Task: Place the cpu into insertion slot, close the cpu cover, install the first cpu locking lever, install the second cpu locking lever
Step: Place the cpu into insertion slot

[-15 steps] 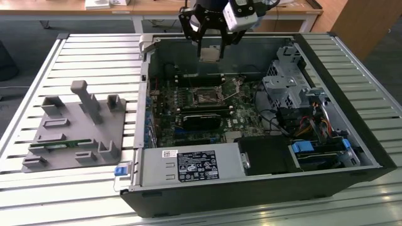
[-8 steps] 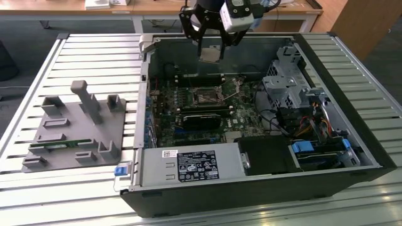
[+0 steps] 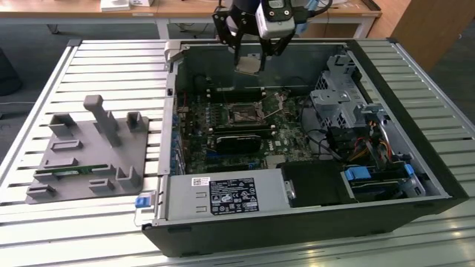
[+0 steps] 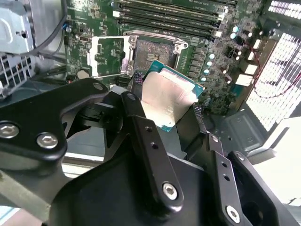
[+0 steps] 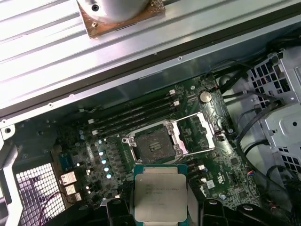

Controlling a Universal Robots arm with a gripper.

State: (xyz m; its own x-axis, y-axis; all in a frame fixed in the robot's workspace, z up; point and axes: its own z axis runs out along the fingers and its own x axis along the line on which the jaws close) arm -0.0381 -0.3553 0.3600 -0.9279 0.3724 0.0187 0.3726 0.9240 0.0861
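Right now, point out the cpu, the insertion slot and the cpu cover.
Square tan-silver metal cpu [image 5: 161, 193]: first wrist view, middle of its face.
Square black insertion slot [image 5: 154, 143]: first wrist view, dark pin-grid centre.
Silver-grey metal frame cpu cover [image 4: 95, 56]: second wrist view, outer side bar.

You've got the cpu [image 3: 248, 64] raised well above the insertion slot [image 3: 243, 114]: a flat silver square, green-edged, tilted. The slot lies empty, its dark pin grid bare. The cpu cover [image 5: 197, 134], a windowed metal frame, is swung open just beside it.
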